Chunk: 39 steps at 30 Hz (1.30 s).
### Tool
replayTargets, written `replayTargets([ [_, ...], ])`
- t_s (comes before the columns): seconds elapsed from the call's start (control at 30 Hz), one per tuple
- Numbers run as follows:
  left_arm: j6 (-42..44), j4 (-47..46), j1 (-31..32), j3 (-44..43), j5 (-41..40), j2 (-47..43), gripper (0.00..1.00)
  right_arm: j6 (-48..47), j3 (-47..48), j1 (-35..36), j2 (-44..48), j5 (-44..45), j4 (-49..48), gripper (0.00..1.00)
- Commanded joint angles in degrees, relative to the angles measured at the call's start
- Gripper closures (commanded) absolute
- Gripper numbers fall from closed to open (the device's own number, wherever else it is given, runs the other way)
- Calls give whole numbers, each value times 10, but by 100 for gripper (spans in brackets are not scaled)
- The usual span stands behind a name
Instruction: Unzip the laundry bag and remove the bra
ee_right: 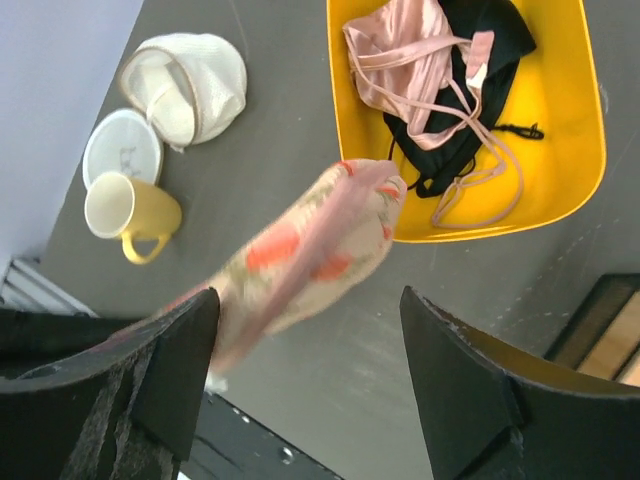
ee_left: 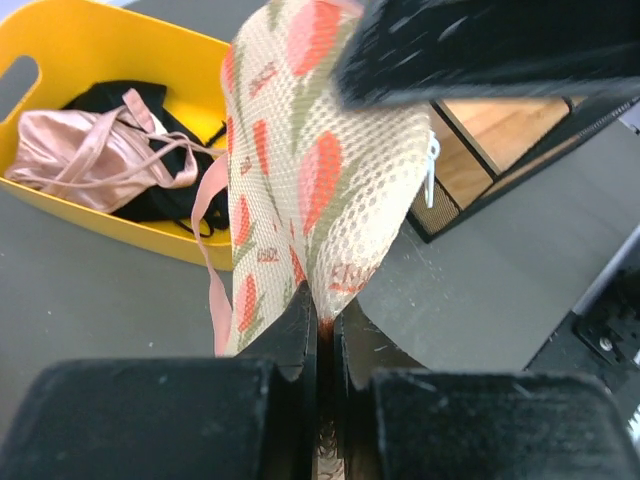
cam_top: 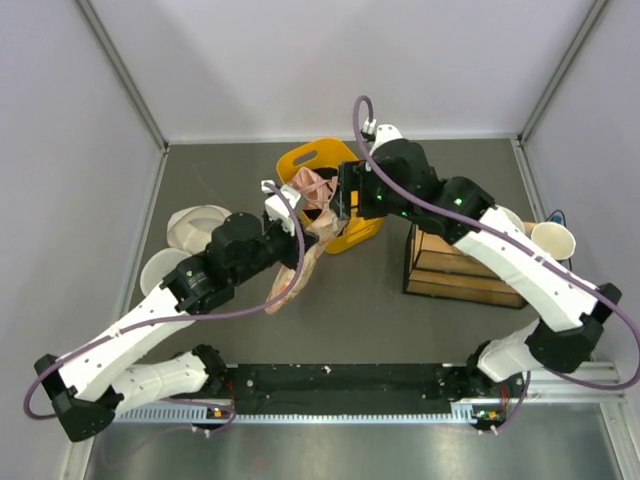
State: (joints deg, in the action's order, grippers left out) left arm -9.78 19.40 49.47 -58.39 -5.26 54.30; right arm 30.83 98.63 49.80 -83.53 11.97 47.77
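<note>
The laundry bag [ee_left: 320,180], pale mesh with orange-red prints and pink edging, hangs above the table beside the yellow basket [cam_top: 318,158]. My left gripper [ee_left: 325,325] is shut on the bag, and the fabric is pinched between its fingers. From above, the left gripper [cam_top: 296,232] shows beside the bag [cam_top: 300,268]. My right gripper [ee_right: 308,300] is open above the bag [ee_right: 300,245], with nothing between its fingers, and hovers near the basket [cam_top: 345,205]. The bra is hidden.
The yellow basket [ee_right: 580,150] holds a pink strappy garment [ee_right: 400,55] and a black garment [ee_right: 495,40]. A wooden box [cam_top: 450,265] stands on the right, with a paper cup [cam_top: 553,240] beside it. On the left lie a white round mesh item [ee_right: 185,85], a white disc [ee_right: 122,145] and a yellow mug [ee_right: 130,210].
</note>
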Motion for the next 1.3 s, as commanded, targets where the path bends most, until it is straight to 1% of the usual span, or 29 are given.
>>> replayTargets([
  [0.0,-11,27,-40,-1,115,-12,100,-139,-50,-2,88,-61,-49,27],
  [0.03,-11,32,-42,-1,139,-3,100,-154,-71,-2,121,-83,-72,27],
  [0.07,-11,35,-45,-3,148,1,100,-176,-90,-2,136,-118,-108,27],
  [0.1,-12,44,-46,-4,155,6,100,-187,-125,-1,151,-140,-124,27],
  [0.17,-16,51,-48,-7,161,23,100,-204,-154,-2,183,-157,-145,30],
  [0.2,-21,53,-49,-8,165,27,100,-210,-185,-2,193,-156,-168,32],
  [0.23,-23,52,-52,-8,170,33,100,-215,-203,-1,200,-155,-180,39],
  [0.3,-29,51,-60,-8,194,38,100,-204,-238,-2,216,-134,-200,43],
  [0.33,-31,49,-61,-9,202,43,100,-198,-244,-2,217,-135,-201,53],
  [0.37,-33,48,-66,-12,212,45,100,-192,-247,-2,210,-155,-201,55],
  [0.4,-36,48,-68,-14,217,47,100,-189,-255,-1,203,-169,-200,55],
  [0.47,-39,47,-75,-19,227,55,100,-171,-261,0,192,-199,-201,51],
  [0.53,-45,48,-81,-23,236,64,100,-161,-270,7,171,-201,-214,47],
  [0.6,-45,45,-84,-24,244,66,100,-152,-282,15,160,-196,-231,46],
  [0.63,-44,44,-84,-23,247,67,100,-149,-285,16,157,-192,-244,46],
  [0.77,-38,43,-85,-29,252,67,100,-154,-280,16,138,-188,-247,48],
  [0.8,-38,42,-84,-30,254,68,100,-153,-275,16,135,-190,-250,50],
  [0.93,-38,41,-85,-31,260,70,100,-151,-266,16,117,-191,-254,53],
  [0.97,-38,42,-85,-32,261,70,100,-152,-266,17,117,-190,-256,55],
  [1.03,-38,40,-86,-30,263,68,100,-152,-267,16,118,-181,-257,64],
  [1.07,-37,41,-85,-30,262,67,100,-151,-269,17,121,-177,-257,69],
  [1.1,-35,41,-85,-29,261,65,100,-152,-271,16,123,-172,-258,78],
  [1.27,-29,41,-97,-20,269,61,100,-151,-281,16,143,-155,-254,91],
])
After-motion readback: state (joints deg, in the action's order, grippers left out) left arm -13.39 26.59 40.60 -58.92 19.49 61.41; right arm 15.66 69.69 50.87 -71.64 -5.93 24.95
